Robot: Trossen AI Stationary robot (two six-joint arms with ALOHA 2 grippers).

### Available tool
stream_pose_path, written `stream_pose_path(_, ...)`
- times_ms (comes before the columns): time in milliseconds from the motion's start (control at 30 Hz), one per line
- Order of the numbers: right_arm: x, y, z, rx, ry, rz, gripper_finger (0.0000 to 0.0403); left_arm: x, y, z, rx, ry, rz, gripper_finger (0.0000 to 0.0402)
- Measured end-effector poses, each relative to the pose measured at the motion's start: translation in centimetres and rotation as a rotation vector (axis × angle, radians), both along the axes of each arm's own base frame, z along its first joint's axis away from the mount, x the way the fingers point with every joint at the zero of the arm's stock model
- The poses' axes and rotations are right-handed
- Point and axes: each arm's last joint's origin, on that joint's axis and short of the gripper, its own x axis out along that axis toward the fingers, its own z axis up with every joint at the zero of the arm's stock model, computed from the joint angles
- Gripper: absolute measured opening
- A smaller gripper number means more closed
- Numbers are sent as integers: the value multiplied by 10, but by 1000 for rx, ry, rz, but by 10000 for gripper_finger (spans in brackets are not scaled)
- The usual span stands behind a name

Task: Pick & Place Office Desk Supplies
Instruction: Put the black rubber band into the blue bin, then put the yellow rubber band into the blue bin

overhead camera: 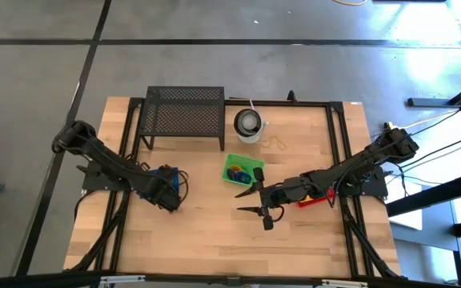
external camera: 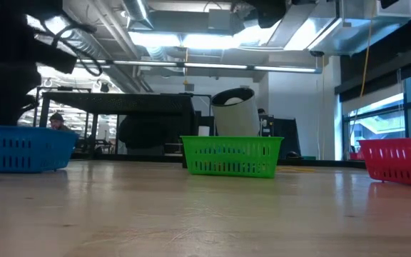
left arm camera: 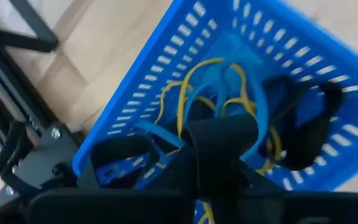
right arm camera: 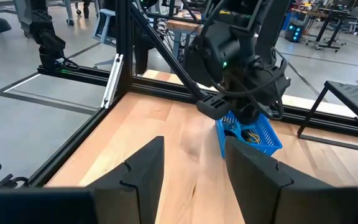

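Observation:
A blue basket [left arm camera: 166, 81] near the table's left side holds yellow and blue loops [left arm camera: 229, 93] and black clips [left arm camera: 316, 124]. My left gripper [left arm camera: 221, 140] is shut and points down into this basket [overhead camera: 169, 182], its fingers above the loops. Near the table's middle, my right gripper [right arm camera: 197, 168] hangs open and level, pointing toward the left side, with nothing between its fingers. It sits just in front of a green basket [overhead camera: 242, 170] that holds a few small coloured items. My left gripper points down into the blue basket with its shut fingertips [left arm camera: 219, 134] over the tangle of loops. I cannot tell whether the tips touch them.
A red basket [overhead camera: 314, 199] lies under my right arm. At the table's far edge stand a black mesh rack [overhead camera: 184, 116] and a round white container [overhead camera: 249, 125]. Bare wood [overhead camera: 214, 240] stretches along the near edge.

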Motion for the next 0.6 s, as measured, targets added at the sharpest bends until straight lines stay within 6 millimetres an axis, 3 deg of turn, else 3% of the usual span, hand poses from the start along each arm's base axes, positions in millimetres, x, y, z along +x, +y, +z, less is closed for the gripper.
stream_pose_path(600, 0, 0, 0, -3, -1, 0, 168, -2, 2, -1, 6, 17, 32, 148)
